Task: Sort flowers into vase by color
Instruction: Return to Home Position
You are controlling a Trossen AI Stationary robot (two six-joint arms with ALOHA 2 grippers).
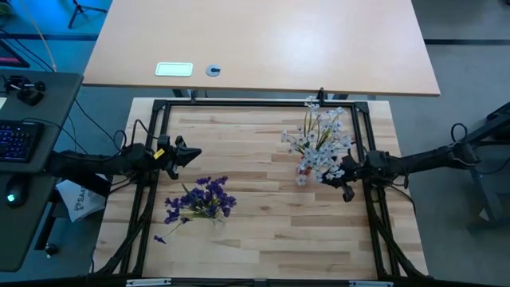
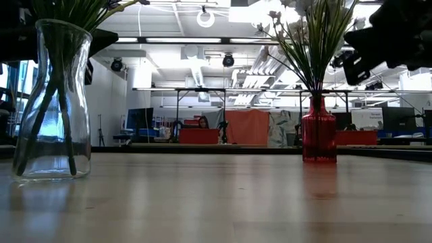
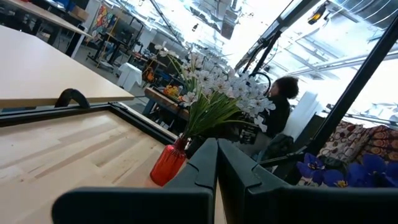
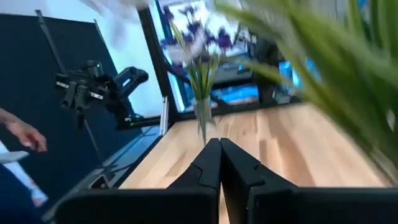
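Both closed, empty | L hand [image 3: 216, 146] | R hand [image 4: 219, 144] nr white flowers [image 1: 321, 142]

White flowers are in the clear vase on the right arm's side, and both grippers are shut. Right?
Not quite. The low view shows the white flowers in the red vase; the clear vase holds the purple flowers. The rest holds: they stand on the right arm's side, and the left gripper and right gripper are shut.

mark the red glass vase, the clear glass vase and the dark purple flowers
red glass vase [image 2: 318, 138], low view, its body
clear glass vase [image 2: 78, 142], low view, its wall
dark purple flowers [image 1: 203, 198], high view, blossom cluster
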